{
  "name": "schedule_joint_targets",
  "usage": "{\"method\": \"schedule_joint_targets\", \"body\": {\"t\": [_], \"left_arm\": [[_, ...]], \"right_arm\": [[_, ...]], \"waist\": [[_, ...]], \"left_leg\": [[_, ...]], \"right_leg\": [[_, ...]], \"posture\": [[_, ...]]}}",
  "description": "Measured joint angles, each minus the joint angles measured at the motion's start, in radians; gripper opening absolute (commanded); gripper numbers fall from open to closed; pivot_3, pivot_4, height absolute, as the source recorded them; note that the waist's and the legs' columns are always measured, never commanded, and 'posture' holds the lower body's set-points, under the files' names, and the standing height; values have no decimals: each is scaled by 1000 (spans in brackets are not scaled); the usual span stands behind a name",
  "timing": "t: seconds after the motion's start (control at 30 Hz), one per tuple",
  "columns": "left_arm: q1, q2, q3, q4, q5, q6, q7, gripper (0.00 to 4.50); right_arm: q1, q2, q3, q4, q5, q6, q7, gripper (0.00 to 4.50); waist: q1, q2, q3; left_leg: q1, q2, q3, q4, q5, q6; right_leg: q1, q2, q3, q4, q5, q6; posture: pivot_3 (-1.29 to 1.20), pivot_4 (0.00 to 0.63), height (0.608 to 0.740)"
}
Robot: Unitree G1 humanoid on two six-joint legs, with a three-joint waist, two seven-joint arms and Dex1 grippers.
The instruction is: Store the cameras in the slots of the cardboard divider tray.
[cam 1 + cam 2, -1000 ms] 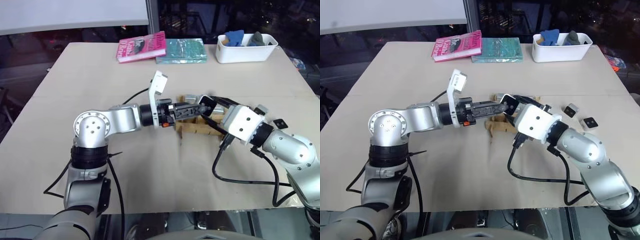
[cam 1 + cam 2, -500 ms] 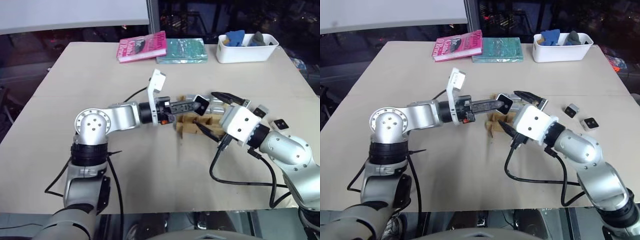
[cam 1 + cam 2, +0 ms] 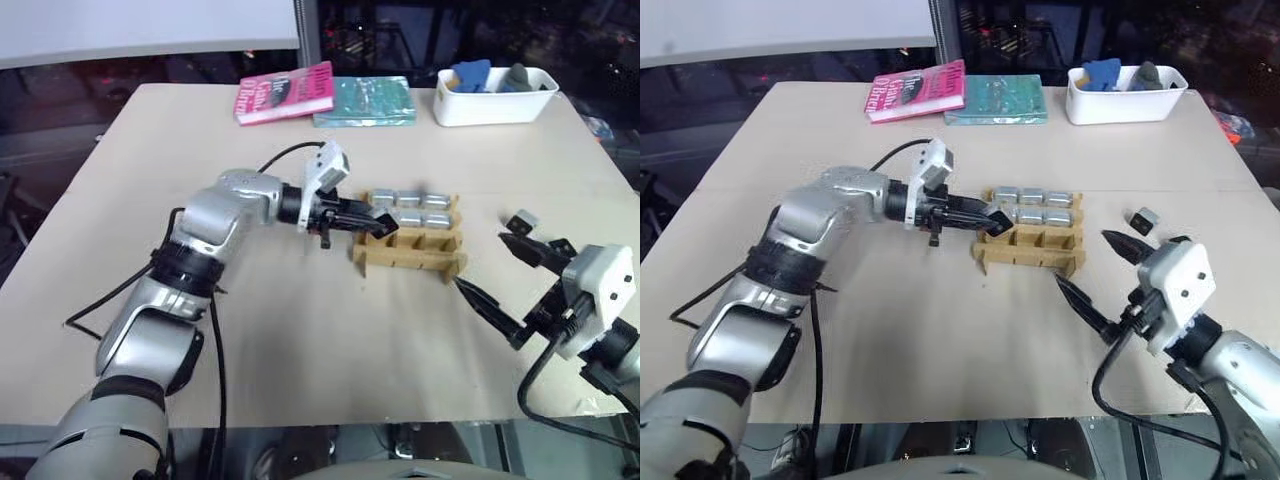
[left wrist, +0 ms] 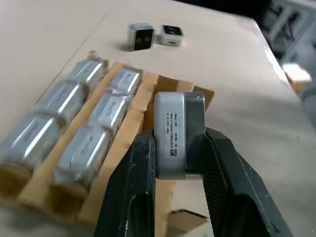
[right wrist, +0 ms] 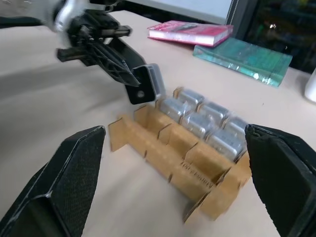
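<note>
Left claw (image 4: pixel 178 163) clamped on a camera (image 4: pixel 178 134), poised over the empty near row of the cardboard divider tray (image 3: pixel 408 252), likely for insertion. Right claw (image 3: pixel 497 275) spread wide, at tray's 4 o'clock, clear of it.

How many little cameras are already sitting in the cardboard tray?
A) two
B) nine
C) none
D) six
D: the tray has two rows of three cameras filled and its near row empty, while the left tool holds a seventh camera by that empty row.
</note>
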Motion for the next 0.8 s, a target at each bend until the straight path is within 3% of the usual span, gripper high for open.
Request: {"method": "schedule_joint_targets", "body": {"t": [0.27, 0.63, 0.67, 0.77, 0.8], "left_arm": [[-108, -114, -54, 345, 245, -360, -150, 710], [-185, -179, -34, 542, 377, -498, -193, 710], [-185, -183, -29, 546, 383, -498, -194, 1741], [-187, -196, -1, 556, 385, -486, -201, 2957], [-190, -205, 21, 555, 382, -478, -206, 3578]], "right_arm": [[247, -143, 57, -3, 20, -302, -147, 4500], [354, -268, 100, -6, -1, -484, -288, 4500], [355, -273, 103, -6, -3, -487, -293, 4500], [346, -291, 123, -6, -4, -491, -318, 4500], [341, -296, 125, -6, -3, -491, -327, 4500]], "waist": [[-3, -2, 1], [-2, -3, 2], [-2, -3, 2], [-2, -4, 2], [-2, -4, 2]], "left_leg": [[-2, 1, 1, 0, -1, 1], [-2, 1, 1, 1, -1, 1], [-2, 1, 1, 1, -1, 1], [-2, 1, 1, 2, -1, 1], [-2, 1, 1, 2, -1, 1]], "right_leg": [[-2, 1, 2, 0, 0, 0], [-2, 0, 2, 0, 0, 1], [-2, 0, 2, 0, 0, 1], [-2, 0, 1, 1, 0, 1], [-2, 0, 1, 0, 0, 1]], "posture": [[0, 150, 740], [0, 150, 740], [0, 150, 740], [0, 150, 740], [0, 150, 740]]}}
